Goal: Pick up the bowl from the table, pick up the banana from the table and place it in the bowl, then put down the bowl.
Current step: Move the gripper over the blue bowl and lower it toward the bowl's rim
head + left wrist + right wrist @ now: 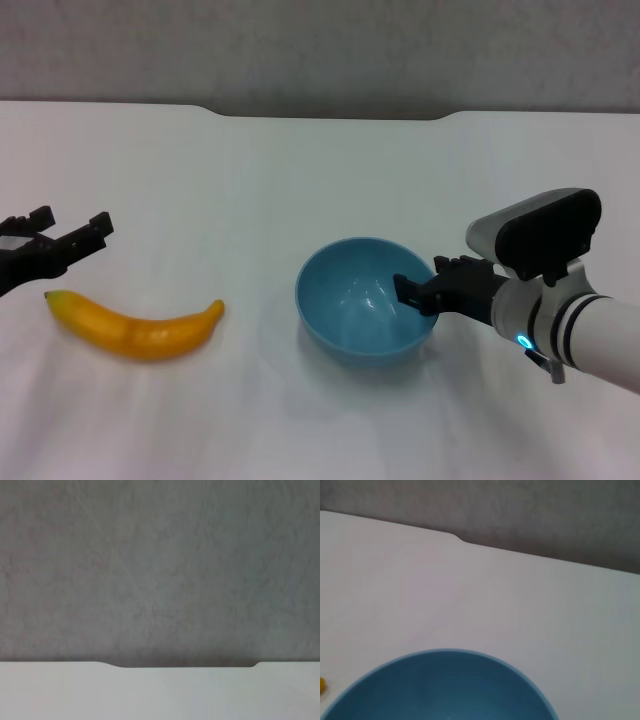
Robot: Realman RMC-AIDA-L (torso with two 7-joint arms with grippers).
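Observation:
The light-blue bowl (pixel 362 300) stands on the white table (pixel 300 170), right of centre; its rim also fills the low part of the right wrist view (pixel 445 685). My right gripper (pixel 430 280) is at the bowl's right rim, one finger inside the wall and one outside, not clamped on it. The yellow banana (pixel 135 325) lies flat at the left, and a sliver of it shows at the edge of the right wrist view (pixel 321 685). Just behind the banana's left end, my left gripper (pixel 70 228) hovers open and holds nothing.
The table's far edge has a shallow notch (pixel 330 113) (pixel 182 666) with a grey wall behind it. The left wrist view shows only that edge and wall. Bare white tabletop lies between banana and bowl.

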